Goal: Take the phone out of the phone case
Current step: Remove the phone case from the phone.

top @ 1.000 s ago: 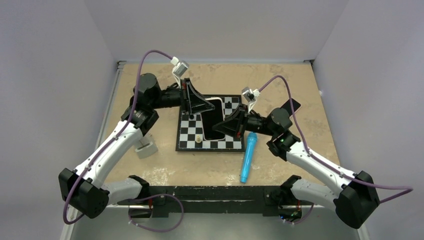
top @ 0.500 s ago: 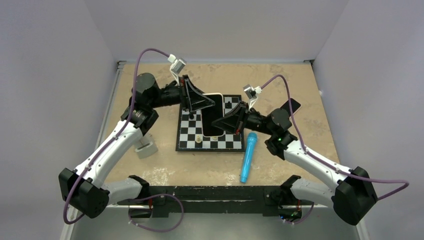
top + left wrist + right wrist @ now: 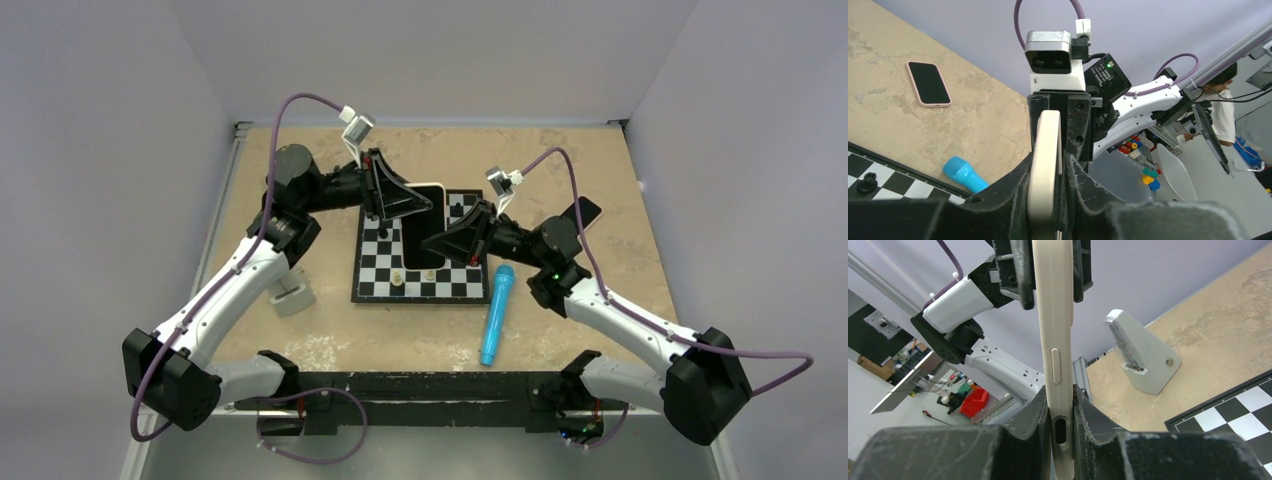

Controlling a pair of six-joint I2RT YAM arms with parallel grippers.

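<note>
The phone case [image 3: 431,188] is held up off the table, over the checkered board [image 3: 375,277] near the middle, with both arms gripping it at once. The left gripper [image 3: 398,207] reaches in from about 10 o'clock and the right gripper [image 3: 452,238] from about 4 o'clock, each pinching an opposite end. From above, the phone [image 3: 422,235] shows as a dark face framed by the cream rim, seated inside the case.

In the left wrist view the left gripper [image 3: 1048,195] has its fingers pressed tight on either side of the cream edge [image 3: 1044,160], and the right gripper [image 3: 1063,115] clamps the far end. The right wrist view shows the same from the other side: the right gripper [image 3: 1060,415] squeezes the case [image 3: 1054,330], side button facing the camera, while the left gripper [image 3: 1053,270] bites the top.

A blue toy microphone [image 3: 495,315] lies just off the board at 5 o'clock. A second phone in a pink case [image 3: 583,215] lies flat at 2 o'clock, and a grey stand [image 3: 290,295] sits at 8 o'clock. A pale chess piece [image 3: 398,278] stands on the board's near side.
</note>
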